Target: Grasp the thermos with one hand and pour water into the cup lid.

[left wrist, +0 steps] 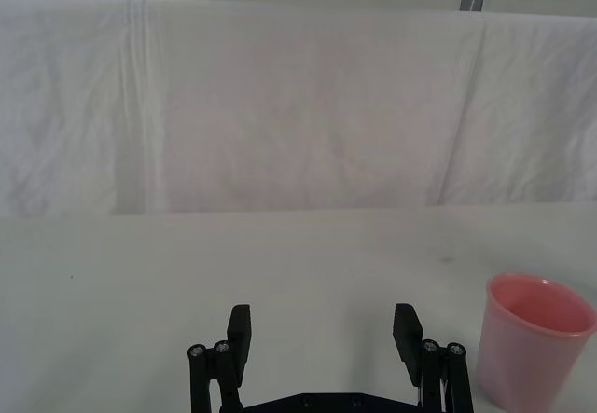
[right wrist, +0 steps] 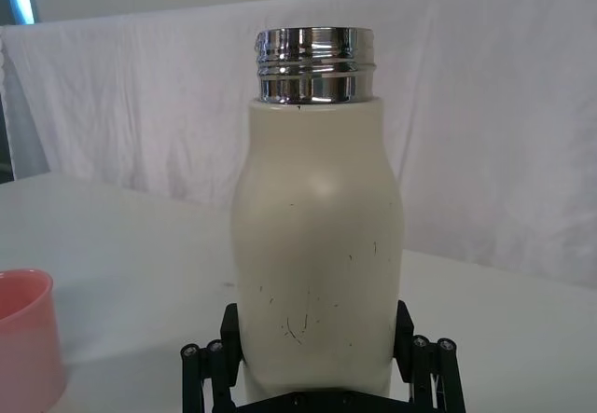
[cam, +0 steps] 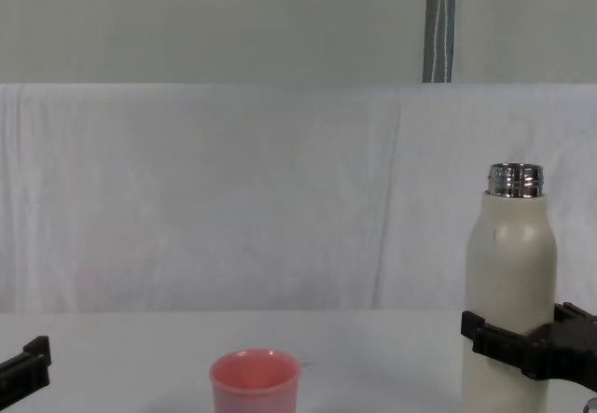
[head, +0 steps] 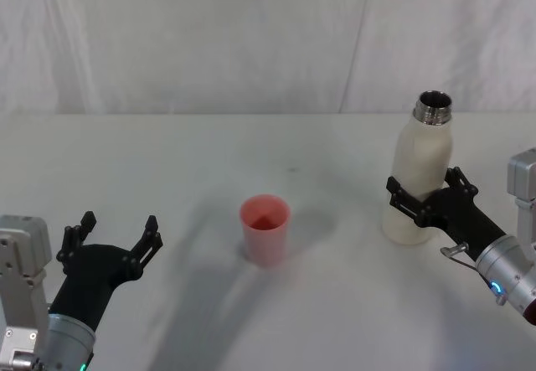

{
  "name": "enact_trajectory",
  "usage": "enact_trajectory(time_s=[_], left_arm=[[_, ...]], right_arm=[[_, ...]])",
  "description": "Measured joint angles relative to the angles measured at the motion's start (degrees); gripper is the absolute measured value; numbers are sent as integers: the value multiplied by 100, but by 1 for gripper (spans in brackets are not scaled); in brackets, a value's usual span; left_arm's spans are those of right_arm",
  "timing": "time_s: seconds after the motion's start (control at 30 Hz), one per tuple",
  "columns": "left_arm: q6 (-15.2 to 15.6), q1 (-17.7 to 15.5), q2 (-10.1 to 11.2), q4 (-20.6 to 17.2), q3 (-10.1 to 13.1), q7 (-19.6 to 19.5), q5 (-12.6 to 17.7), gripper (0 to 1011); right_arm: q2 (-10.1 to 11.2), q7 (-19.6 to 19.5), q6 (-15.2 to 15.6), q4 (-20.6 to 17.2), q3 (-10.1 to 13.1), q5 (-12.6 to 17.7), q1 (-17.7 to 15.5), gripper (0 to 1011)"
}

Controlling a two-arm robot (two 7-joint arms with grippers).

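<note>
Plainly the thermos (head: 421, 178) is the bulky, rigid item: it stands upright on the robot's right side of the table (head: 251, 153), lid off, steel neck bare, and its smooth matte wall looks slippery, so the low-to-middle body is the sensible place to take hold. The right gripper (head: 429, 193) already has one finger on each side of that lower body, closed against it as far as the right wrist view shows. How much water is inside, and so its weight, cannot be seen. The cup lid (head: 265, 229), near the table's middle and well apart from the thermos, looks light and easily tipped. The left gripper (head: 111, 241) hangs spread wide and empty.
</note>
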Motion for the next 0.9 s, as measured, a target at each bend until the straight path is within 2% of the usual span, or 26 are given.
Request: enact_trajectory(time_s=[0.13, 0.9], left_arm=[[0, 0, 0, 0, 0, 0, 0, 1001], [0, 0, 0, 0, 0, 0, 0, 1001]], right_arm=[[0, -1, -9, 0, 2, 2, 1, 1001], [-3, 13, -2, -28, 34, 76, -60, 1001]])
